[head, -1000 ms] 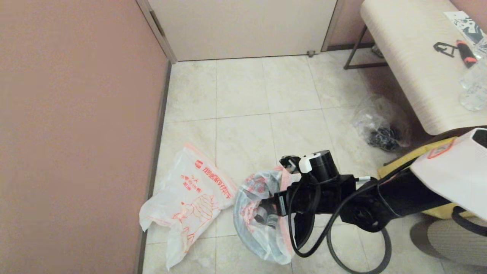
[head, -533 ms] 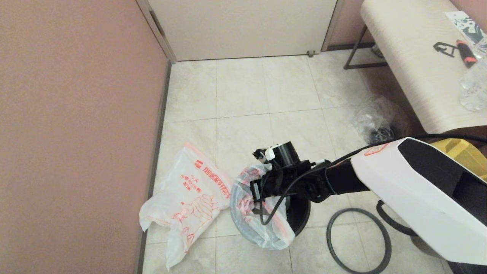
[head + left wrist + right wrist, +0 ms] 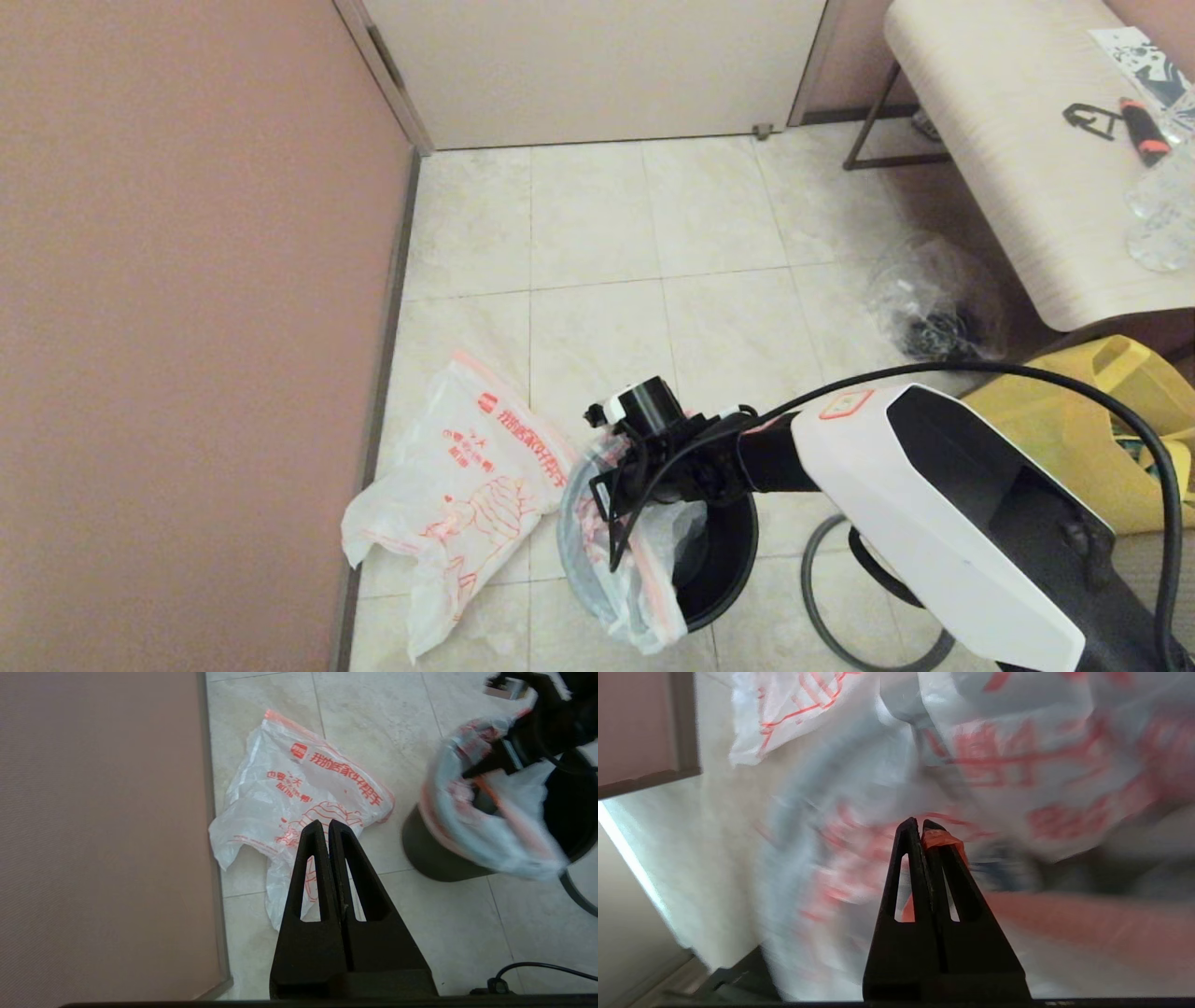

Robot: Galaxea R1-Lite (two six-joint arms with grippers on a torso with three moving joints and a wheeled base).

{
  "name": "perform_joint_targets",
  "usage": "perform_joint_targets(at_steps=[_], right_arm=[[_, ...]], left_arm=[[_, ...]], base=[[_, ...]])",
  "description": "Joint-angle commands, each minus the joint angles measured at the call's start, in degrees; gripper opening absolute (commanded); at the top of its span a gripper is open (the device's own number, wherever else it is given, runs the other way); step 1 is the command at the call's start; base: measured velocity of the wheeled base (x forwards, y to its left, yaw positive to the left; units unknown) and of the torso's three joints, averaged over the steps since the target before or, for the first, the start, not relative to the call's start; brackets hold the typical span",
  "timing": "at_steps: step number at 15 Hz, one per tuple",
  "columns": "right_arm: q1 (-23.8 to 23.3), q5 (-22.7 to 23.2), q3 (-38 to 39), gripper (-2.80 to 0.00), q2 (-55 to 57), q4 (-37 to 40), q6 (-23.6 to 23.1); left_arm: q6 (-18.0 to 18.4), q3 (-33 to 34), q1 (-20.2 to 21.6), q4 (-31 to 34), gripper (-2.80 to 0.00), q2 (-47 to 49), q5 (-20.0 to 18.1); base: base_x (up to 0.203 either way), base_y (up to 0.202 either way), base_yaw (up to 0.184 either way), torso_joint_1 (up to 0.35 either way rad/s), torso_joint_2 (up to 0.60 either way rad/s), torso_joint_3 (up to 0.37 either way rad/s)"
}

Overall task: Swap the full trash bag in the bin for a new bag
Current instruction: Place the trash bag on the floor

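The bin (image 3: 728, 551) stands on the floor tiles near my base, its black inside showing on the right. The full trash bag (image 3: 625, 569) is bunched over the bin's left rim. My right gripper (image 3: 605, 493) reaches over the bin from the right and is shut on the bag's orange-red rim (image 3: 941, 839). The new bag (image 3: 457, 485), with bold red text and a hand drawing, lies flat on the floor left of the bin, by the wall. My left gripper (image 3: 324, 825) is held high, pointing toward the new bag (image 3: 303, 788), shut and holding nothing. The bin (image 3: 434, 858) shows in the left wrist view too.
A dark ring (image 3: 808, 586) lies on the floor right of the bin, partly under my arm. A clear bag with black cords (image 3: 934, 317) and a yellow tote (image 3: 1074, 439) sit at the right, below a pale bench (image 3: 1008, 168). The pink wall (image 3: 187, 327) runs along the left.
My right arm has swung left across the bin, dragging the full bag's rim to the bin's left side. The bin's black inside now shows on the right.
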Motion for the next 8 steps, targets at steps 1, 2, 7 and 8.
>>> perform_joint_targets(at_steps=[1, 2, 7, 8], right_arm=[[-0.22, -0.05, -2.97, -2.80, 2.77, 0.83, -2.38], [-0.15, -0.29, -2.12, -2.80, 2.06, 1.06, -2.86], [1.39, 0.78, 7.27, -2.80, -11.13, 0.31, 1.30], [1.66, 1.52, 10.48, -2.80, -14.64, -0.69, 2.45]], left_arm=[[-0.03, 0.00, -0.08, 0.00, -2.80, 0.07, -0.02], [-0.03, 0.00, -0.08, 0.00, -2.80, 0.07, -0.02], [-0.03, 0.00, 0.01, 0.00, -2.80, 0.07, -0.02], [-0.03, 0.00, 0.01, 0.00, -2.80, 0.07, -0.02]], base=[[0.000, 0.000, 0.000, 0.000, 0.00, 0.000], [0.000, 0.000, 0.000, 0.000, 0.00, 0.000], [0.000, 0.000, 0.000, 0.000, 0.00, 0.000], [0.000, 0.000, 0.000, 0.000, 0.00, 0.000]])
